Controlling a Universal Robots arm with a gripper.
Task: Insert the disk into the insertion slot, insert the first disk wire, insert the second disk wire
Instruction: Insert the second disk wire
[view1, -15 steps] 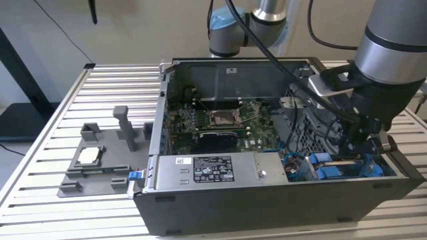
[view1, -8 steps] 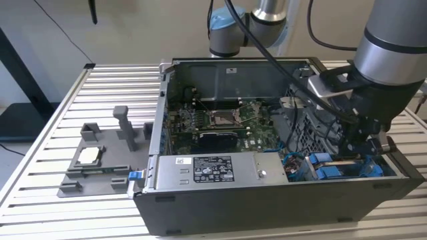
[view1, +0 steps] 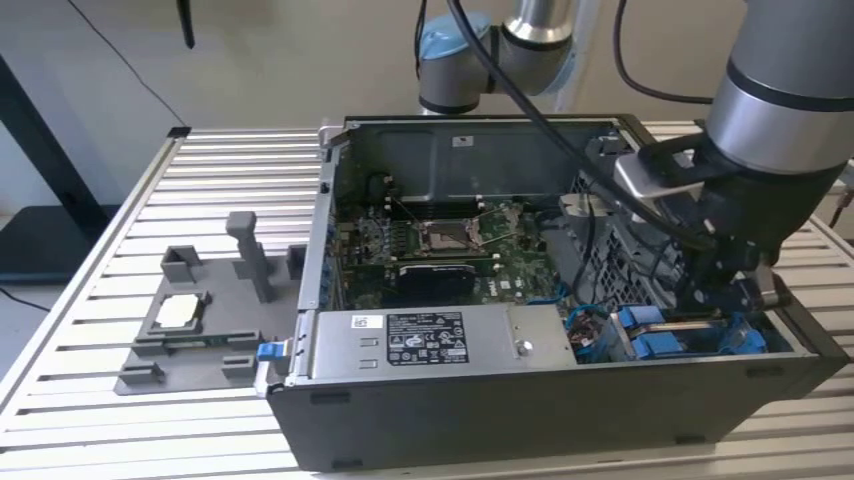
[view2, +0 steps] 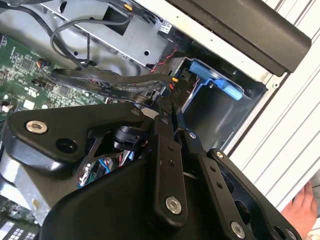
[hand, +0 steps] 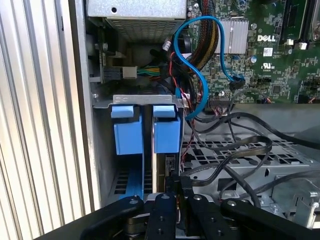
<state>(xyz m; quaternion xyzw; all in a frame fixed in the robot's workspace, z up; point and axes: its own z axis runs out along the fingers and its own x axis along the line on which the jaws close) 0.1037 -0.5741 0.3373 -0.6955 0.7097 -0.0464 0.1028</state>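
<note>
The disk (hand: 166, 136) sits in its blue carrier inside the insertion slot (hand: 145, 99) of the grey drive cage, beside a second blue carrier (hand: 125, 136). In the exterior view the blue carriers (view1: 667, 340) lie at the case's front corner on that view's right, with my gripper (view1: 721, 300) reaching down just behind them. In both wrist views my gripper (hand: 177, 192) (view2: 167, 107) is shut on a black disk wire connector (hand: 172, 179) right at the disk's rear edge. The black wire (view2: 125, 82) trails back over the cage.
An open computer case (view1: 534, 410) stands on a slatted table (view1: 227, 170). The power-supply box (view1: 427, 340), motherboard (view1: 441, 240), a blue cable (hand: 200, 60) and loose black cables (hand: 235, 150) crowd the cage. A grey fixture (view1: 200, 320) stands at the exterior view's left. A hand (view2: 305, 210) rests outside the case.
</note>
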